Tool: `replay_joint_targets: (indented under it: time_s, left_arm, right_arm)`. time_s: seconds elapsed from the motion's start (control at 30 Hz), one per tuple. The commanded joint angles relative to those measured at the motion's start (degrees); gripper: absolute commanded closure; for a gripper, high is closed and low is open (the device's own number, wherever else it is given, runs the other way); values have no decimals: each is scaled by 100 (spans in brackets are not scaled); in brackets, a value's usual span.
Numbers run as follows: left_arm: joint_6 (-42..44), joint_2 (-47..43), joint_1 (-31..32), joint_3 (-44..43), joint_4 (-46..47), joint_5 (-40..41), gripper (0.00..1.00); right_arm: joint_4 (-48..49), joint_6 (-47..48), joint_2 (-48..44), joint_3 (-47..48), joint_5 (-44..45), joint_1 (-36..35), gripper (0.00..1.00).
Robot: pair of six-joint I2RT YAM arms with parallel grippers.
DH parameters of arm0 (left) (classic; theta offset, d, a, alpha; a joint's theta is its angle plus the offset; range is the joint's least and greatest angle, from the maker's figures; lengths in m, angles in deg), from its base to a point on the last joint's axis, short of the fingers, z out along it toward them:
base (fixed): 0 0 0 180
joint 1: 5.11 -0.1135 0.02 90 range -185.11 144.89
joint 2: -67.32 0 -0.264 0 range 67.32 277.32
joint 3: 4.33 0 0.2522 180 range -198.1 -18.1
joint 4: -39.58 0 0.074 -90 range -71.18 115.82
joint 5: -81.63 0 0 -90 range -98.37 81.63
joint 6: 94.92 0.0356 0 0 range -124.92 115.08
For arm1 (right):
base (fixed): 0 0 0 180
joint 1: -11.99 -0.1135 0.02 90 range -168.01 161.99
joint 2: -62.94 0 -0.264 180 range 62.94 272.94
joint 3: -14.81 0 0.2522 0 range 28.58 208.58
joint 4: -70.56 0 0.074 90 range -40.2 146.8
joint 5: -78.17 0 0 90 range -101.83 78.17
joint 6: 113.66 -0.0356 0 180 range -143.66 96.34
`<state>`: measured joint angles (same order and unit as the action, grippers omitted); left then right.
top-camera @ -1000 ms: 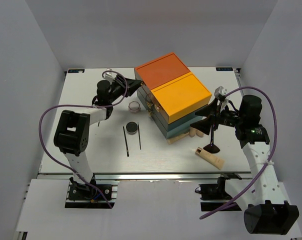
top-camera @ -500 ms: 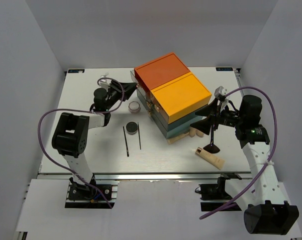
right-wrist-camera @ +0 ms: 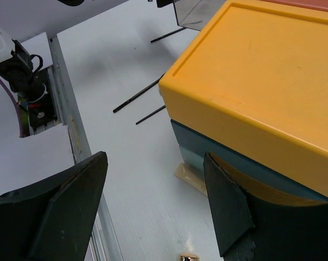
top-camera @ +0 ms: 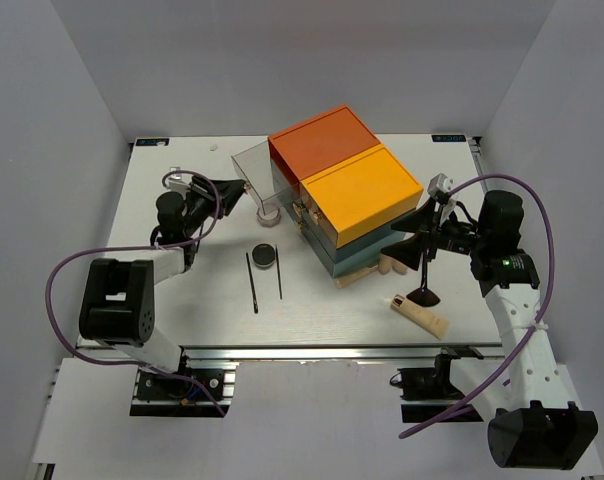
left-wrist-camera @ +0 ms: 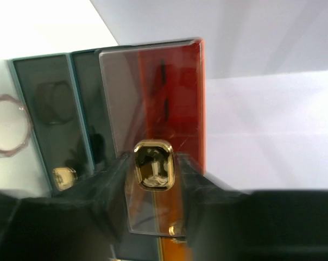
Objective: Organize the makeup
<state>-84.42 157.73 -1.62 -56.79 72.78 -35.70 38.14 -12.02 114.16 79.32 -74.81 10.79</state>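
Observation:
My left gripper (top-camera: 232, 188) is opening around the gold knob (left-wrist-camera: 153, 166) of a clear smoky drawer (top-camera: 254, 172). The drawer stands pulled out to the left of the orange, yellow and teal drawer box (top-camera: 347, 190). The round pinkish jar (top-camera: 269, 212) sits just below the drawer and shows at the left edge of the left wrist view (left-wrist-camera: 6, 133). In front lie the black compact (top-camera: 266, 255) and two thin black sticks (top-camera: 254, 284). My right gripper (top-camera: 408, 238) hangs open by the box's right side, above the beige sponges (top-camera: 390, 264), black brush (top-camera: 422, 290) and beige tube (top-camera: 420, 315).
The yellow box top (right-wrist-camera: 272, 81) fills the right wrist view, with a beige wedge (right-wrist-camera: 188, 174) at its foot. Teal drawers (left-wrist-camera: 50, 119) with a second gold knob (left-wrist-camera: 63, 176) stand beside the pulled drawer. White walls enclose the table (top-camera: 182, 300) on three sides.
My left arm has drawn back to the left with the knob in its fingers, sliding the clear drawer out of the orange box. The right arm has not moved.

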Motion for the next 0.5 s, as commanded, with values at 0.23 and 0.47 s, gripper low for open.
replay_joint_targets:
  time_s: [0.23, 0.47]
  left_arm:
    - [593, -629, -41, -14, -1073, 88, 14]
    - [2399, -1850, -146, -707, -3725, 1026, 13]
  right_arm:
    - [-691, 934, 169, 243, 136, 5, 18]
    - [-1622, 2174, 283, 322, 944, -30, 15]
